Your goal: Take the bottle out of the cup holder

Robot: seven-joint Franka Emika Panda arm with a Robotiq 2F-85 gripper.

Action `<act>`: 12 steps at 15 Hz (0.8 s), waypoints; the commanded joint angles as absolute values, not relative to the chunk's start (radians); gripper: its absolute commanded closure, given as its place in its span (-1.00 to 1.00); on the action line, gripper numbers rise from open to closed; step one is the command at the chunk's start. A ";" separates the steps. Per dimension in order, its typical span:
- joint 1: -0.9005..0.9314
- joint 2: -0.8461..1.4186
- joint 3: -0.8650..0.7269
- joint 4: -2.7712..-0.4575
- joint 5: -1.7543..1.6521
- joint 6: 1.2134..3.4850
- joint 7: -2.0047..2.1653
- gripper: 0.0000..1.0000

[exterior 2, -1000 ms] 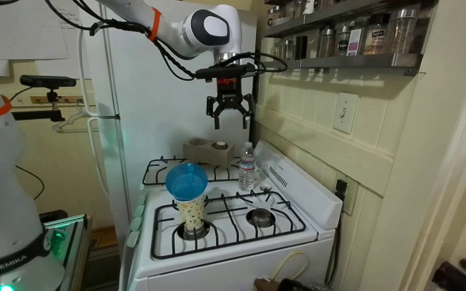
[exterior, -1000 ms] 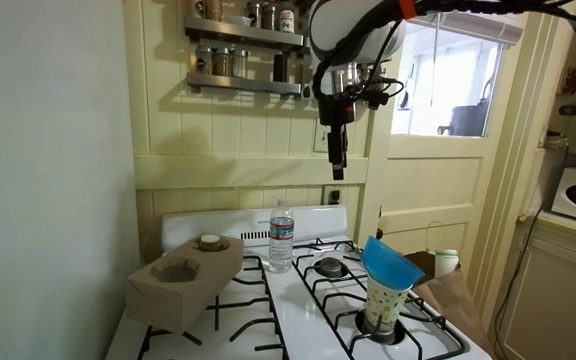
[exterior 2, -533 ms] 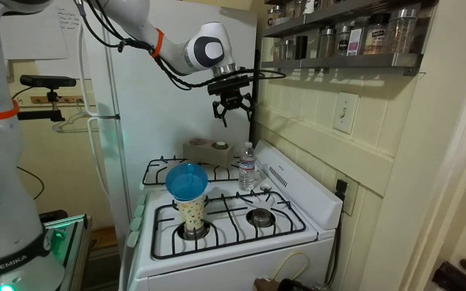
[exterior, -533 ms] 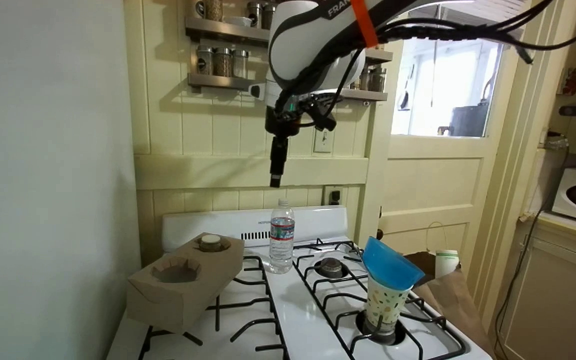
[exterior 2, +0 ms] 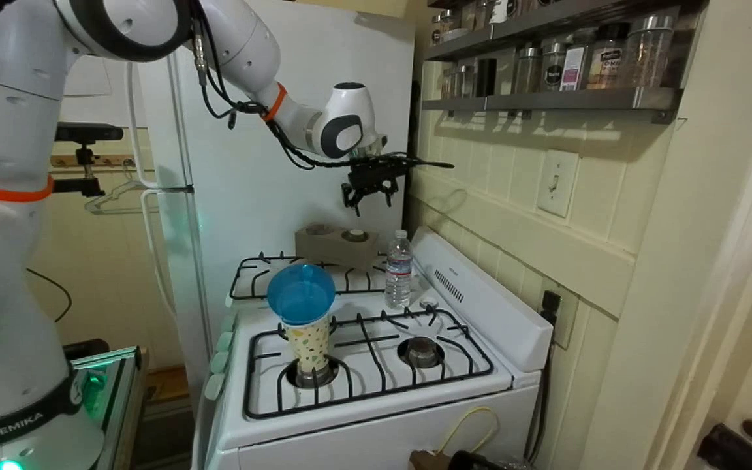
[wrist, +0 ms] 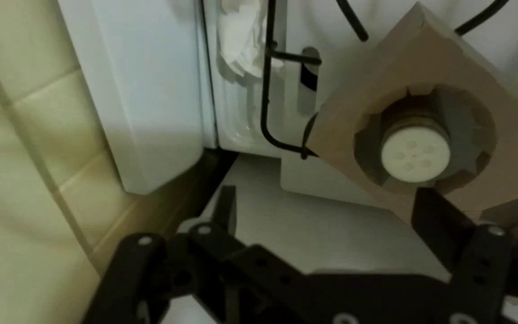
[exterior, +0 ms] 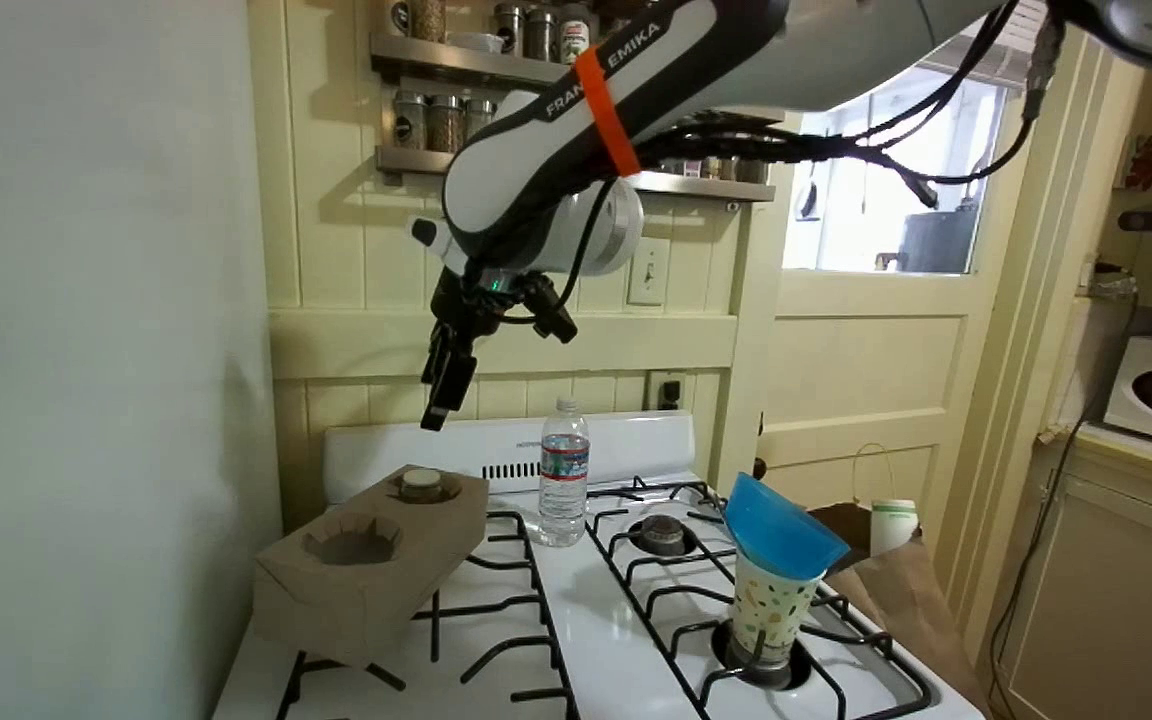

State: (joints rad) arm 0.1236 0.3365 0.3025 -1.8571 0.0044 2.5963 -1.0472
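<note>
The cup holder, a brown cardboard tray with round wells, sits on the stove in both exterior views (exterior: pixel 431 540) (exterior 2: pixel 333 249) and in the wrist view (wrist: pixel 461 67). A white-capped container (wrist: pixel 415 154) stands in one well; its body is mostly hidden. The other well looks vacant. The clear water bottle (exterior: pixel 563 485) (exterior 2: pixel 399 271) stands upright on the stove outside the tray; it is out of the wrist view. My gripper (exterior: pixel 434 415) (exterior 2: pixel 373 207) is tilted above the tray, touching nothing. Its fingers (wrist: pixel 326 198) are wide apart with nothing between them, the right one overlapping the tray edge.
A patterned cup with a blue funnel top (exterior: pixel 781 530) (exterior 2: pixel 301 297) stands on a burner. Black grates (exterior 2: pixel 369 352) cover the stove. The stove backguard (exterior: pixel 626 440) and wall are behind. Spice shelves (exterior 2: pixel 578 99) hang above. The white fridge (exterior 2: pixel 284 163) stands beside the tray.
My gripper has moved past above the clear bottle and down towards the cup holder, tilting as it came. The tray, the white-capped container and the clear bottle have not moved.
</note>
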 commanded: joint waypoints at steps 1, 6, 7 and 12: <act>0.042 0.407 0.422 -1.789 0.181 2.537 -1.301 -1.00; 0.077 0.391 0.374 -1.787 0.154 2.451 -1.283 -1.00; 0.088 0.389 0.357 -1.788 0.136 2.408 -1.258 -1.00; 0.129 0.402 0.302 -1.773 0.078 2.285 -1.198 -1.00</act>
